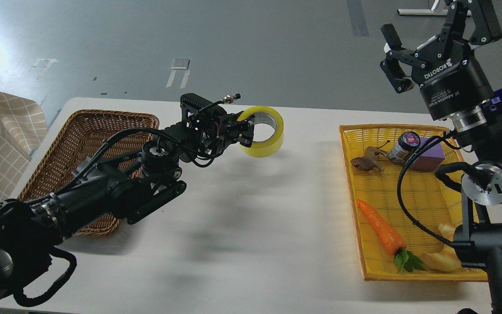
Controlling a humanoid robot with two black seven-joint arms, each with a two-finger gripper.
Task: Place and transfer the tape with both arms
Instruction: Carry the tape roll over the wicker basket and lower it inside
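Left end effector (245, 130) pinching the tape (263, 131) by its rim, roll held up over the table (251, 209) between the wicker basket (81, 144) and yellow tray (408, 200). Right end effector (395, 61) lifted away, fingers spread, empty. Looks like the handover's done, placing remains.

The tape (263, 131) is a wide roll of translucent yellow film on a pale grey core, standing on edge with its open centre facing the viewer. It hangs above the white worktop (251, 209), pinched at its left rim between the left arm's jaws.
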